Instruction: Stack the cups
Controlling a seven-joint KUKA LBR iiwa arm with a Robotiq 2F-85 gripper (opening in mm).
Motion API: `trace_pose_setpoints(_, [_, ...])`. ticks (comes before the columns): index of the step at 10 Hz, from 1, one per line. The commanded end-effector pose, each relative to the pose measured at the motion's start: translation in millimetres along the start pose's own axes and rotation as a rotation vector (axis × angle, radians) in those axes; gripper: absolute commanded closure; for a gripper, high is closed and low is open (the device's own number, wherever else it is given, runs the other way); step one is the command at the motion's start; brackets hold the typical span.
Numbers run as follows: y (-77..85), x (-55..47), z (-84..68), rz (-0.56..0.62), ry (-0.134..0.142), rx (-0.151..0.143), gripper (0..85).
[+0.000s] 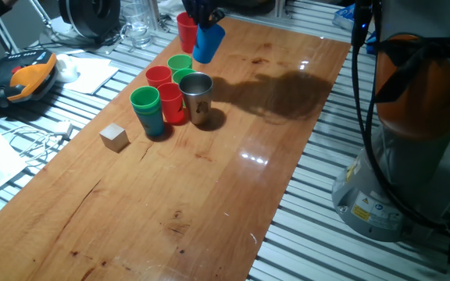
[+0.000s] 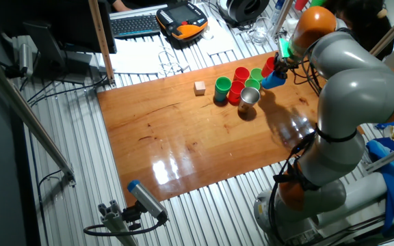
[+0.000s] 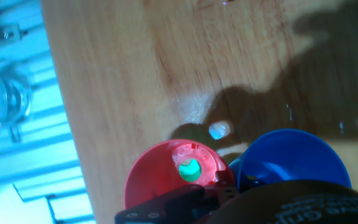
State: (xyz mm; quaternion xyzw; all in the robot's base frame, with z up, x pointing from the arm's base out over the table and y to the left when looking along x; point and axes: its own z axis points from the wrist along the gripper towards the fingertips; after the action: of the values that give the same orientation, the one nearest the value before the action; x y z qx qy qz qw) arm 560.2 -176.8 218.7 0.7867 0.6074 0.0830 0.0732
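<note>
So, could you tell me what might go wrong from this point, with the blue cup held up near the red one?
1. The blue cup hangs tilted in the gripper, so it might catch the rim of the red cup beside it rather than nest.
2. That red cup stands close to the table's far edge; a nudge could knock it off.
3. The steel cup and its tightly grouped neighbours leave little room for the fingers.

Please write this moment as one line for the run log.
phase: carrying | gripper: shut on blue cup, tilted, lifted | beside: red cup at far edge | cluster near steel cup: untouched
</note>
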Motion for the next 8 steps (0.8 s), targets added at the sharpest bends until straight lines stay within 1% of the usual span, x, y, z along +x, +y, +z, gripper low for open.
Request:
trace_pose_setpoints(1, [2.0,2.4,1.9,0.087,-0.024,-0.013,85.0])
trace_pose_setpoints(3, [1.8,2.5,0.9,0.043,-0.024,0.014,85.0])
trace_pose_setpoints(5, [1.6,2.0,0.4,0.027,-0.013,0.020,85.0])
trace_pose_setpoints(6, [1.6,2.0,0.4,0.014,-0.014,0.033,85.0])
trace_pose_setpoints(7, [1.6,2.0,0.4,-0.003,0.006,0.041,85.0])
trace_pose_setpoints(8, [1.6,2.0,0.4,-0.040,0.043,0.039,85.0])
